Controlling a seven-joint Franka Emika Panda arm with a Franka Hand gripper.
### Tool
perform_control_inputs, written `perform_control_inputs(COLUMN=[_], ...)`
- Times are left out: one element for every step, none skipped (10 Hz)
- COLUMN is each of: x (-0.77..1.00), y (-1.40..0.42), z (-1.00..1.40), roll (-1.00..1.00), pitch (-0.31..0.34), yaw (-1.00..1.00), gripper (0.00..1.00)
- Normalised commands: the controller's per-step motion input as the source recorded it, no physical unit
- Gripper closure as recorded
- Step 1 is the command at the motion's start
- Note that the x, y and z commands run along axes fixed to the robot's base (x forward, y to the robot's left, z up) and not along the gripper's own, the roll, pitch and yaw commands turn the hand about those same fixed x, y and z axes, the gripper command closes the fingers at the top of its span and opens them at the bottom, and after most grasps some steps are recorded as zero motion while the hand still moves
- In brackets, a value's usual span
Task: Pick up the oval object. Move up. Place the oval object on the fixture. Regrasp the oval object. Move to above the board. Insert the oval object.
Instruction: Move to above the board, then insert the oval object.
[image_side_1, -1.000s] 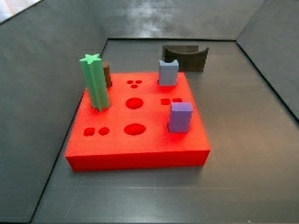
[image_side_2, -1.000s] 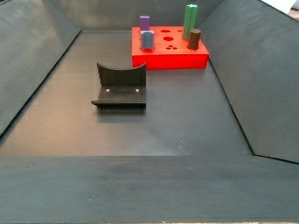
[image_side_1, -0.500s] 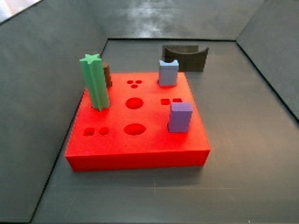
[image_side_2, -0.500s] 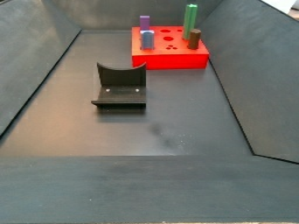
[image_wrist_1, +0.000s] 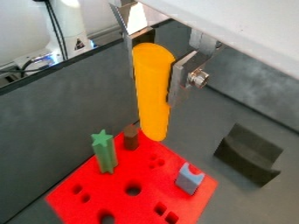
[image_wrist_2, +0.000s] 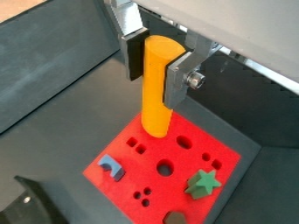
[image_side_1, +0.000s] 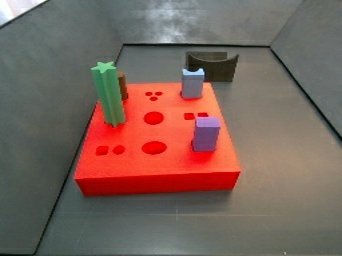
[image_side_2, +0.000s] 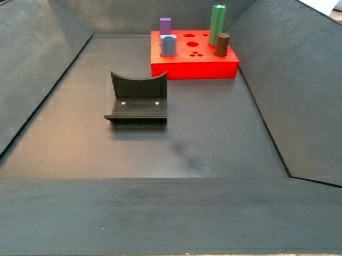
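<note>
A: Claw (image_wrist_1: 153, 70) first. What's it doing?

B: Clamped on the oval object (image_wrist_1: 152, 92), both wrist views agree. Flat silver fingers (image_wrist_2: 179, 77) press its upper part from two sides; the orange peg (image_wrist_2: 158, 87) hangs long-axis down, most of its length below the pads.

A: Where is that relative to the board?

B: Up in the air over the board (image_wrist_2: 176, 140). In one wrist view the peg's lower end appears over the red top face, among the holes; in the other, at the board's far edge. Whether it is lined up with any one hole, I can't tell from these angles.

A: Side views?

B: Claw and peg are out of frame in both. Only the counter (image_side_2: 201, 140) and what stands on it.

A: List the board's occupants.

B: Green star-topped post (image_side_1: 108, 93) upright at one edge, a dark brown peg (image_side_1: 122, 86) just behind it, with a gap between them. Blue-grey peg (image_side_1: 193, 82) toward the far side. Purple square peg (image_side_1: 206, 133) nearer the front. Several round and shaped holes stand open in the top face (image_side_1: 154, 148).

A: And the fixture?

B: The fixture (image_side_2: 136, 98) sits on the counter, well apart from the board (image_side_2: 195, 60), cradle showing nothing in it. In a side view it shows just beyond the board's far end (image_side_1: 211, 65).
</note>
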Motion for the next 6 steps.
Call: perform_control_inputs(x=[-0.05,0.24,0.17,0.16,0.14,0.06], y=[0.0,-0.51,-0.5,-0.46,-0.38,-0.19], z=[0.0,-0.82,-0.88,-0.94,-1.0,-1.0], roll=[-0.26,-0.11,-0.08,-0.06,-0.03,-0.03], pitch=[-0.024,0.0,0.0,0.0,0.0,-0.003], yaw=[-0.02,0.17,0.14,0.13,0.13,0.04], gripper=[1.0,1.0,1.0,1.0,1.0,1.0])
